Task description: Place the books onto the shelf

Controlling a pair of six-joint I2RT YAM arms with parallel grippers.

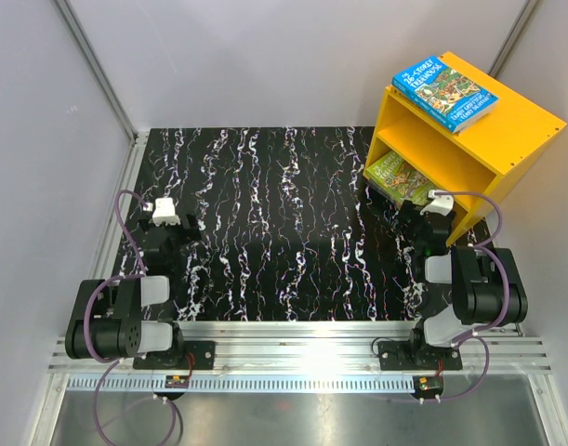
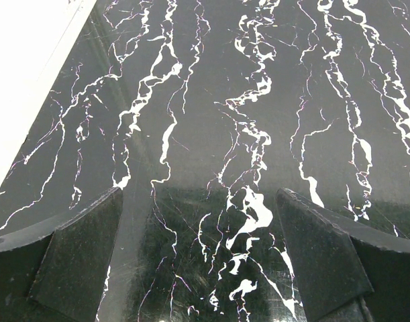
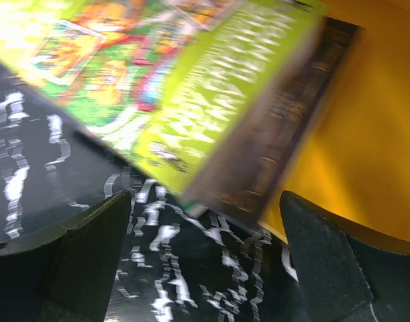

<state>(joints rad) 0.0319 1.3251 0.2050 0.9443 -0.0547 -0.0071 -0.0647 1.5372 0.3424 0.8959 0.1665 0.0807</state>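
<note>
The yellow shelf (image 1: 507, 139) stands at the back right of the black marbled mat. A blue book lies flat on its top. A green book (image 1: 400, 178) lies in the lower compartment, sticking out over the mat; the right wrist view shows this green book (image 3: 191, 87) stacked on a dark brown book (image 3: 285, 134) against the yellow shelf floor (image 3: 366, 147). My right gripper (image 1: 429, 216) stands open just in front of that stack, its fingers (image 3: 325, 261) empty. My left gripper (image 1: 165, 216) hovers open over bare mat at the left, holding nothing.
White walls enclose the mat (image 1: 265, 223) on three sides. A pale strip (image 2: 23, 74) borders the mat's left edge. The aluminium rail (image 1: 302, 339) with both arm bases runs along the near edge.
</note>
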